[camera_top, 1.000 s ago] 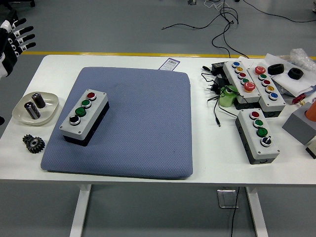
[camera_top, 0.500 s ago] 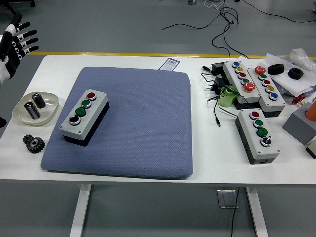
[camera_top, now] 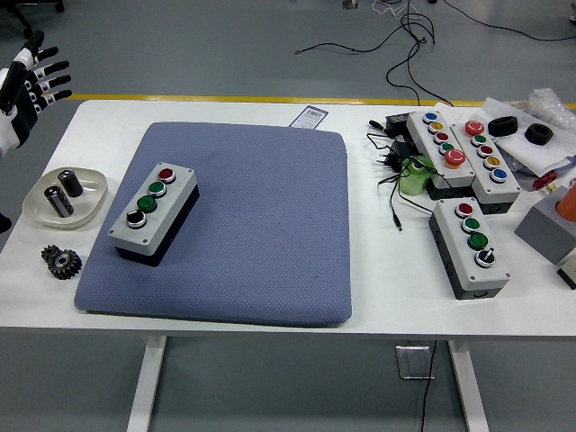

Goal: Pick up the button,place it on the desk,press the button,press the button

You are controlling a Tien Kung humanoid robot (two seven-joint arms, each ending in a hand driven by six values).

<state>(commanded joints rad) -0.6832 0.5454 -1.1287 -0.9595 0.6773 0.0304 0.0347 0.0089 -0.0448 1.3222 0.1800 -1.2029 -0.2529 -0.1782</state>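
Observation:
A grey button box [camera_top: 155, 214] with a red, two green and a black button lies on the left part of the blue-grey pad [camera_top: 261, 225]. My left hand [camera_top: 31, 85] hovers at the picture's far left edge, above the table's back left corner, fingers spread and holding nothing. It is well apart from the box. The right arm does not show.
A clear dish [camera_top: 65, 195] with two dark cylinders and a black gear [camera_top: 61, 262] lie left of the pad. Right of the pad stand three more button boxes [camera_top: 472, 245], a green object [camera_top: 416, 175], cables and black rings on the white table [camera_top: 396, 297].
My left hand has sunk slightly and moved a little to the right at the left edge, its fingers staying spread. Nothing on the table has moved.

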